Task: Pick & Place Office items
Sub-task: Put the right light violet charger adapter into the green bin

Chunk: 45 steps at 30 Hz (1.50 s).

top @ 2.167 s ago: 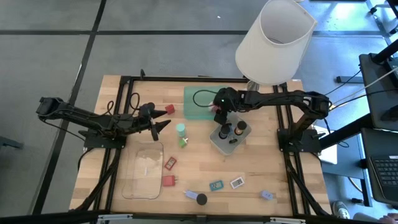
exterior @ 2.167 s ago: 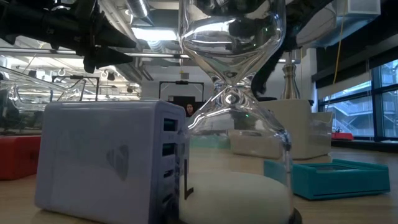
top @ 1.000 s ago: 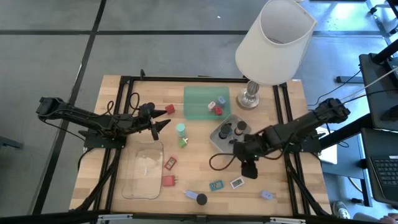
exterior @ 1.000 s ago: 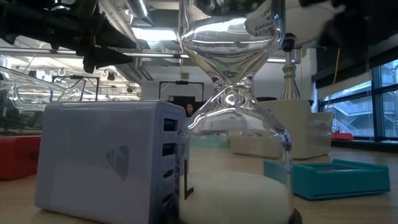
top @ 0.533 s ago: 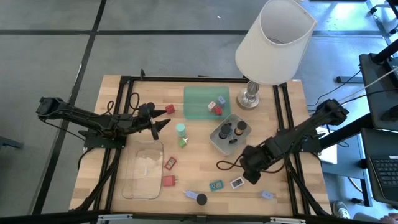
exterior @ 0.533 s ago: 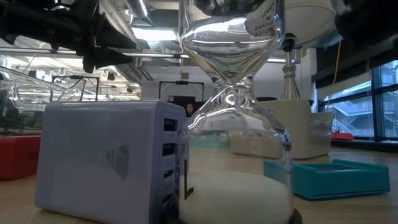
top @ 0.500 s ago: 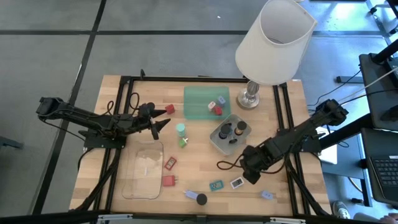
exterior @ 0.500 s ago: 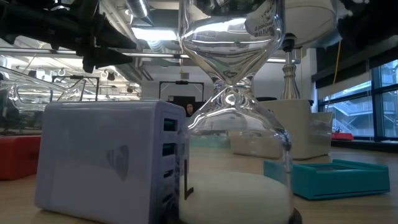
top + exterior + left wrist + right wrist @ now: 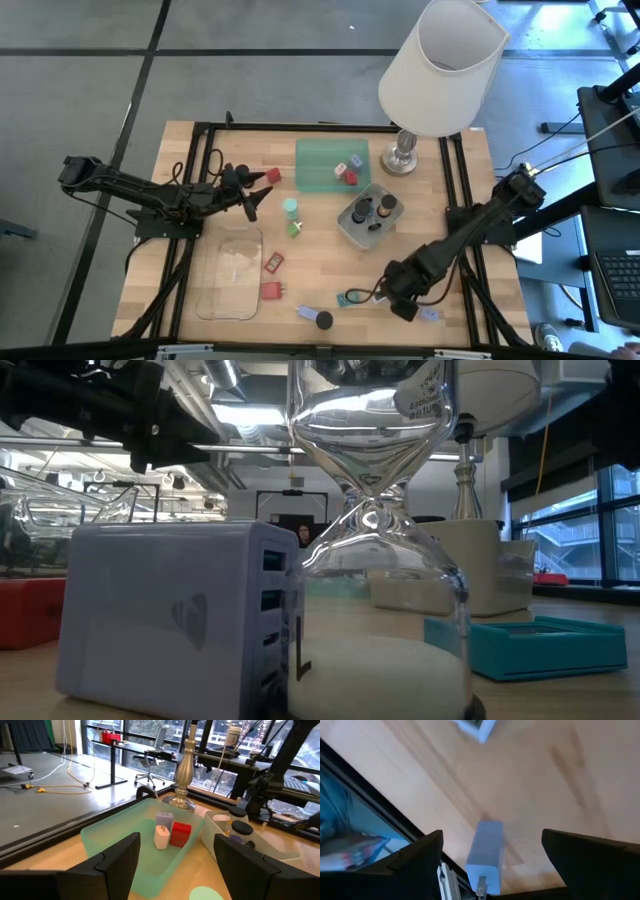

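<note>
The left pincer (image 9: pixel 262 196) hovers above the counter (image 9: pixel 320 270) at its left side with its fingers spread apart and nothing between them, a red block (image 9: pixel 272 175) just beside its tips. Below it lies the clear tray (image 9: pixel 230 272), with a small red card (image 9: pixel 273 263) and another red block (image 9: pixel 271 291) along its right edge. A teal disc (image 9: pixel 290 207) stands near the left pincer's tips, a small green piece (image 9: pixel 294 229) just under it. At the counter's near edge sit a pale blue-grey piece (image 9: pixel 305 313) and a black round cap (image 9: pixel 324 320), touching or nearly so. The green tray (image 9: pixel 318 165) at the far side holds a white piece, a pale lilac piece and a red block (image 9: pixel 180 834). Beside it the grey tray (image 9: pixel 350 228) holds black round caps (image 9: pixel 384 208). A teal card (image 9: pixel 348 298) lies just left of the right pincer (image 9: pixel 398 303), which is low over the near right part of the counter, fingers wide and gripping nothing; a pale blue-grey charger (image 9: pixel 486 849) lies on the wood between them in the right wrist view. The white-shaded lamp (image 9: pixel 441 65) stands at the far right.
</note>
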### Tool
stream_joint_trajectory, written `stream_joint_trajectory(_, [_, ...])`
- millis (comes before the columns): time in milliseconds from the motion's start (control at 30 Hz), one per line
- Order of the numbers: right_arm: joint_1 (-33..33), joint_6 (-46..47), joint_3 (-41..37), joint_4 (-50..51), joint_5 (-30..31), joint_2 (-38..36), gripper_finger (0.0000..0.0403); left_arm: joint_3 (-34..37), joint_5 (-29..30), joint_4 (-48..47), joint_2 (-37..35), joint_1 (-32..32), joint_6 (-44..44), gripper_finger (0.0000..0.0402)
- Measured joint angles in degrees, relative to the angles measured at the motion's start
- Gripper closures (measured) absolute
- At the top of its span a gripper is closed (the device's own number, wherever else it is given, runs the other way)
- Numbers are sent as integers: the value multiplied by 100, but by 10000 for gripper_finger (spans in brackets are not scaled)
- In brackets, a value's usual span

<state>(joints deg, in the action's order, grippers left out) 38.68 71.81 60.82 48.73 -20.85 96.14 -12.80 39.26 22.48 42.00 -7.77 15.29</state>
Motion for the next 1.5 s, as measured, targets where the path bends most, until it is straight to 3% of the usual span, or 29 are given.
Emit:
stream_joint_trajectory(500, [259,-13,0,-370,-872,620,60,0,320,0,2,0,-224,151])
stream_joint_trajectory(833, [533,254,2,-260,-968,620,69,0,377,0,2,0,-310,151])
stream_joint_trajectory(1100, [647,273,2,-264,-977,620,141,0,651,2,2,0,-595,151])
stream_joint_trajectory(1367, [658,86,4,-262,-878,618,270,0,956,218,1,0,-906,151])
stream_joint_trajectory(1500, [645,-373,7,-261,-898,616,280,0,956,321,0,0,-907,151])
